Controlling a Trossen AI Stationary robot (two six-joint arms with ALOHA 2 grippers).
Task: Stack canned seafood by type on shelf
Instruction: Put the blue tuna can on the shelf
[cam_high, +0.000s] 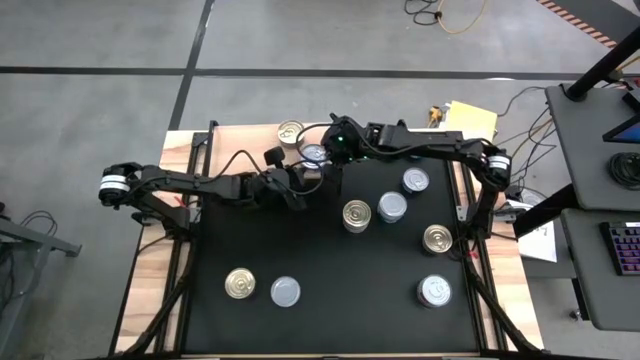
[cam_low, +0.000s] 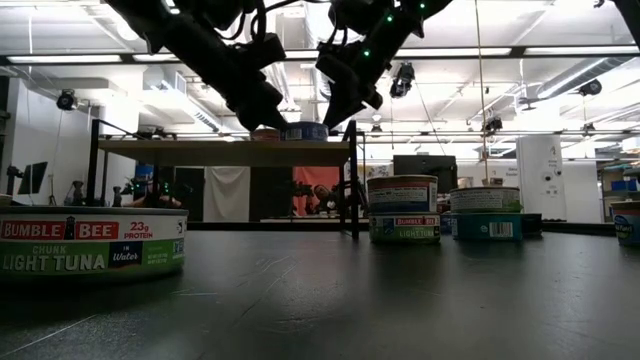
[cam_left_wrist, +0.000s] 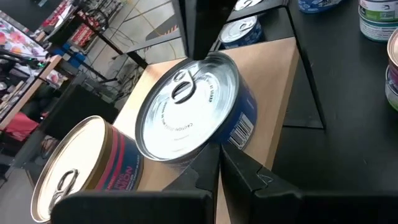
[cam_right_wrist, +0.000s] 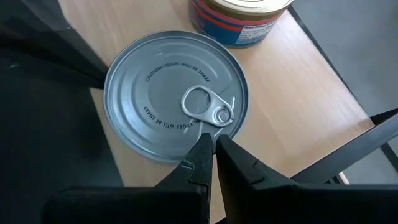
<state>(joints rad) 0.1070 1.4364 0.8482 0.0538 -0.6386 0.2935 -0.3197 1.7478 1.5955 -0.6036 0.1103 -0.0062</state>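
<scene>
Shelf (cam_right_wrist: 298, 112) holds apparently just two tins (cam_right_wrist: 175, 96).

Layout: shelf, tins and claws on the tabletop (cam_high: 330, 270)

Shelf (cam_left_wrist: 283, 81) at the tabletop's far edge, carrying two tins side by side: one (cam_high: 290, 131) right of its middle at the far edge, the other (cam_high: 314, 153) just right of it. Left claw (cam_high: 300, 190) just before the shelf's front edge, near the second tin; right claw (cam_high: 333, 150) above that tin's right side. Mid-tabletop: two stacks of two tins (cam_high: 356, 215) (cam_high: 392, 207) nearly touching, a tin behind them to the right. One tin (cam_high: 437, 238) by the right edge. Near edge: two tins (cam_high: 240, 283) (cam_high: 285, 291) close together at left, one (cam_high: 434, 291) at right.
</scene>
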